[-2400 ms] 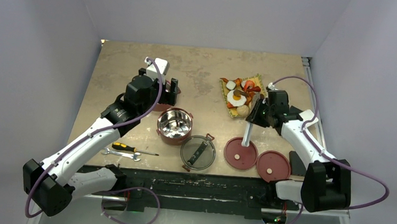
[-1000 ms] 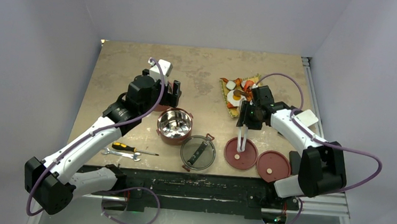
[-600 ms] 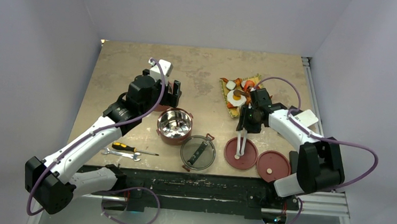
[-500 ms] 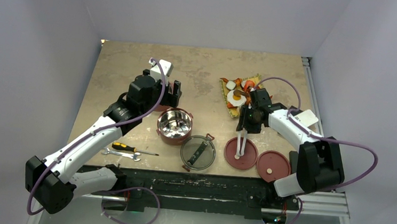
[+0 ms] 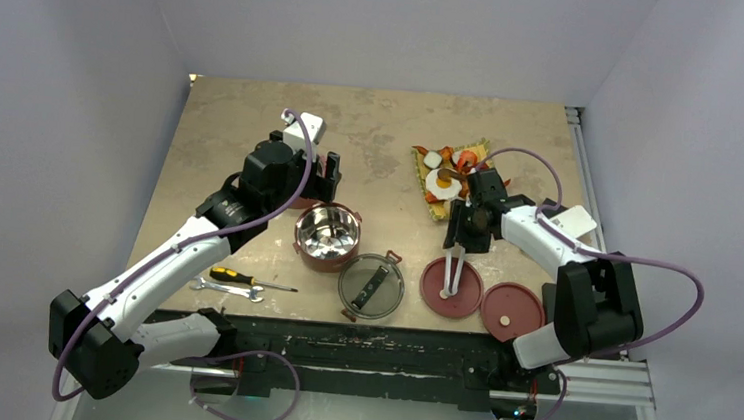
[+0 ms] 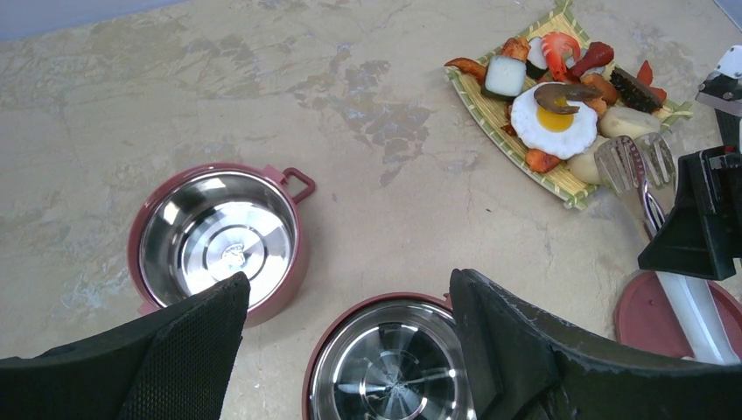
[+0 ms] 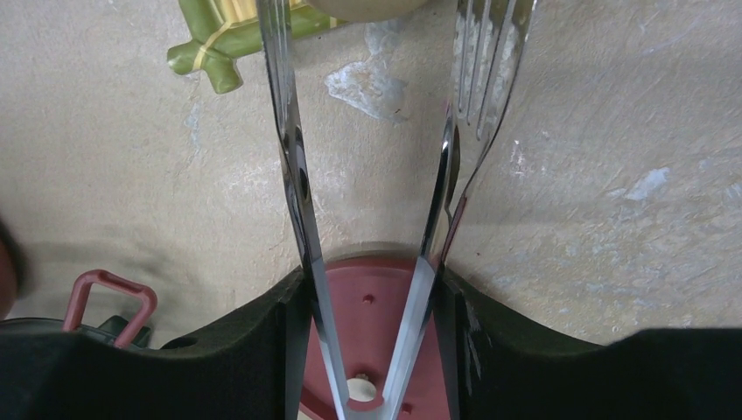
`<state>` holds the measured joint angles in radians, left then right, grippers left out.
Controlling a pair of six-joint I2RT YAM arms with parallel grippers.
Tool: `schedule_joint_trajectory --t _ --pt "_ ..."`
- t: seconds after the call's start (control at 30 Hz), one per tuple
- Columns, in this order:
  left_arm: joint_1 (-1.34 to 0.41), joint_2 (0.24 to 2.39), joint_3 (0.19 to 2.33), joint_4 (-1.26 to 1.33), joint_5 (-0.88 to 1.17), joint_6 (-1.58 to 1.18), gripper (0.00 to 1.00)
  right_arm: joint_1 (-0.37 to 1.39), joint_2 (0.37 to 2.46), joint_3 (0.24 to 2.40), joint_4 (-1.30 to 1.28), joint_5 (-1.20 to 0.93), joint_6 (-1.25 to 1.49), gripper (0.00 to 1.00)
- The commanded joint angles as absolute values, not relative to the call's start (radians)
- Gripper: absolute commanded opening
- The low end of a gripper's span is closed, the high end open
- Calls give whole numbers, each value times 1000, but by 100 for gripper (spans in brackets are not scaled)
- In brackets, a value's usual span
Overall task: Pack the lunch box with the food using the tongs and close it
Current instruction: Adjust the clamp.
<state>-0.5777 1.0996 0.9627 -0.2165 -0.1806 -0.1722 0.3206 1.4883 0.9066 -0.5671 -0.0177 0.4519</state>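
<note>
- The tongs [image 7: 297,188] are clasped by the right gripper [image 7: 367,350], with one finger pressed against the outside of each thin arm. The two arms are spread apart toward their slotted tips.
- The joined end of the tongs is seen over a red disc lid [image 5: 467,296]. The tips are pointed at the near edge of the yellow woven mat [image 6: 490,98], beside a bun [image 6: 584,162].
- The food is heaped on the mat: a fried egg [image 6: 553,122], a white cube [image 6: 505,76], and red, orange and brown chunks around them.
- The left gripper [image 6: 347,289] is spread wide with nothing between its fingers, and is held above the lunch box bowls.
- The far bowl [image 6: 219,241] and the near bowl [image 6: 389,367] are set upright just beside each other on the surface [image 5: 375,120], their steel insides exposed.
- A second disc lid [image 5: 519,304] is laid just beside the first. A dark see-through lid [image 5: 372,286] is laid flat between the near bowl and the disc lids.
- A screwdriver [image 5: 242,279] and a wrench [image 5: 226,289] are laid together near the front left.
</note>
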Motion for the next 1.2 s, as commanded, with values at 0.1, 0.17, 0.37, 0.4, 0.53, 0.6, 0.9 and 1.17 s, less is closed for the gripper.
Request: schedule_joint_trajectory --t 0.1,0.17,0.37,0.4,0.53,0.6,0.9,1.17 --pt "-574 1103 982 -210 -170 -177 84 321 1503 897 -528 -19 455 53" --pt "-573 1102 982 -211 -170 -177 84 321 1502 898 -524 -25 453 48" --pt "-573 1103 983 -211 -170 -176 84 321 1510 908 -510 -84 430 36" --pt "-573 1103 983 -212 -170 -176 84 321 1510 910 -509 -88 426 30" --pt "-573 1102 983 -212 -175 -175 84 321 1493 919 -521 -84 418 13" --pt "-574 1101 982 -212 -175 -175 84 320 1473 925 -534 -77 424 10" --pt "-573 1091 977 -206 -178 -179 84 321 1338 963 -599 -52 459 0" --pt "-573 1091 979 -207 -171 -181 84 321 1349 939 -609 -49 458 4"
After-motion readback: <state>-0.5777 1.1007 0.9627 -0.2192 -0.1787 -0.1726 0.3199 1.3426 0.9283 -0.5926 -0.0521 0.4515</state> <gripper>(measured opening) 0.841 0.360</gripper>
